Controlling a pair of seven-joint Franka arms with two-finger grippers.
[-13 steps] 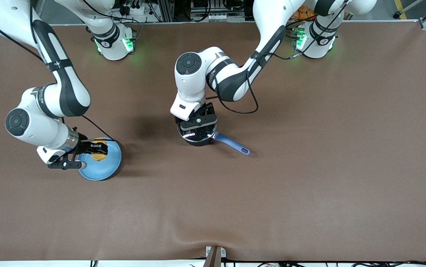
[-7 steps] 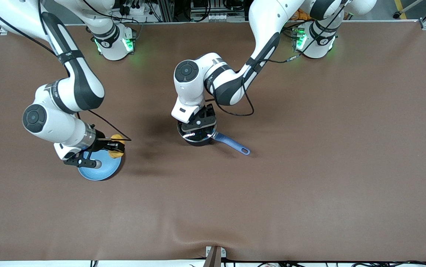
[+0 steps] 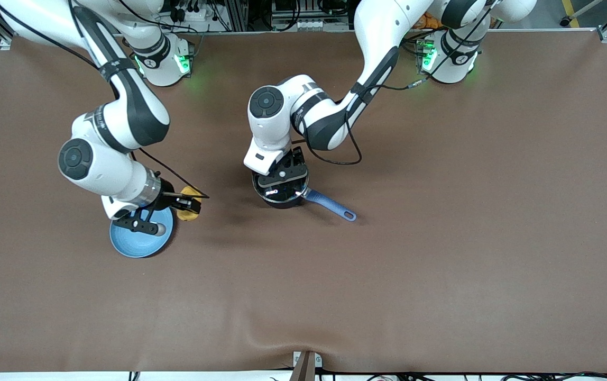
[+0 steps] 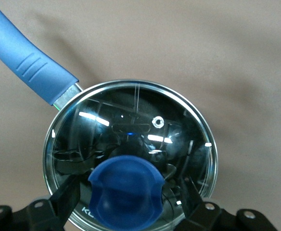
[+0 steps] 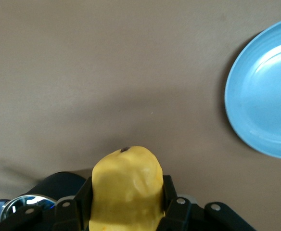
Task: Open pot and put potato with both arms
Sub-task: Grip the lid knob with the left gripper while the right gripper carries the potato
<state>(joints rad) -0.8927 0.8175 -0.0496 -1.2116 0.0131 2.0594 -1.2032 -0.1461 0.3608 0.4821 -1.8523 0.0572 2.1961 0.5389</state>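
Observation:
The black pot [image 3: 282,198] stands mid-table with its blue handle [image 3: 331,206] pointing toward the left arm's end and nearer the camera. Its glass lid [image 4: 131,125] is on, with the blue knob [image 4: 126,195] on top. My left gripper [image 3: 281,180] hangs right over the lid; its fingers [image 4: 67,195] stand open on either side of the knob, with gaps showing. My right gripper [image 3: 186,203] is shut on the yellow potato [image 3: 190,210], also seen in the right wrist view [image 5: 127,185], and holds it above the table between the blue plate and the pot.
The empty blue plate [image 3: 139,242] lies toward the right arm's end of the table, partly under the right hand; it also shows in the right wrist view [image 5: 265,101]. Brown table cloth [image 3: 441,238] lies all around.
My right gripper has lifted the potato off the blue plate and carried it toward the pot. My left gripper has stayed over the lid, with only a small shift of the arm.

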